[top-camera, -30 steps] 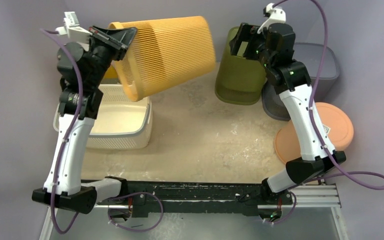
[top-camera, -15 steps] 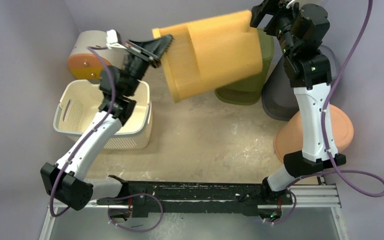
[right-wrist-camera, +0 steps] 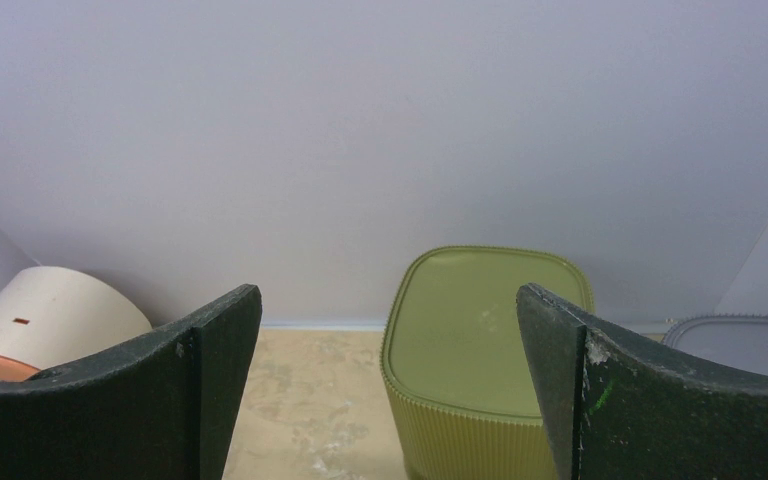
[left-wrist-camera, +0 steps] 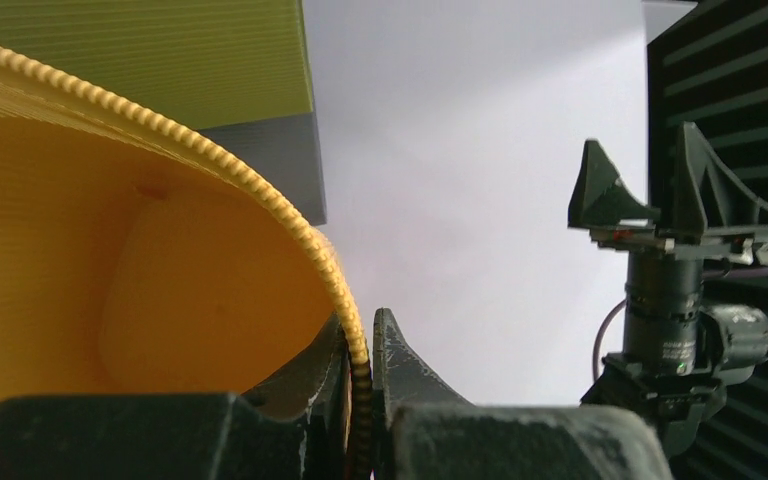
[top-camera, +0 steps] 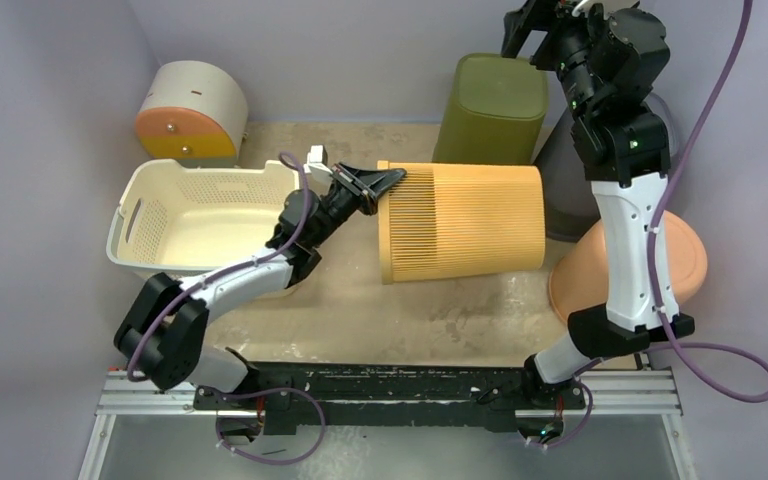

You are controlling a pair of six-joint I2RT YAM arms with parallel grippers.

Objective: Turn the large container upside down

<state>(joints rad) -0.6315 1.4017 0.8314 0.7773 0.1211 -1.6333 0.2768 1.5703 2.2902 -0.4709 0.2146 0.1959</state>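
On the table (top-camera: 400,320) the large container (top-camera: 460,222) lies on its side, long axis left-right, mouth facing the left tool (top-camera: 365,187) — pinched tight on its rim. Right tool (top-camera: 532,22) hangs spread wide, empty, well apart at the back — left's nearer.

1. A mottled beige table (top-camera: 410,310), with walls at the back and sides.
2. An orange bin (top-camera: 465,220) lies on its side mid-table.
3. A white basket (top-camera: 210,168) stands upright just left of it.
4. A round white-and-orange tub (top-camera: 192,105) sits in the back left corner.
5. A green bin (top-camera: 490,110) stands upside down at the back.
6. A grey bin (top-camera: 560,200) and a pink disc (top-camera: 685,265) are at the right.
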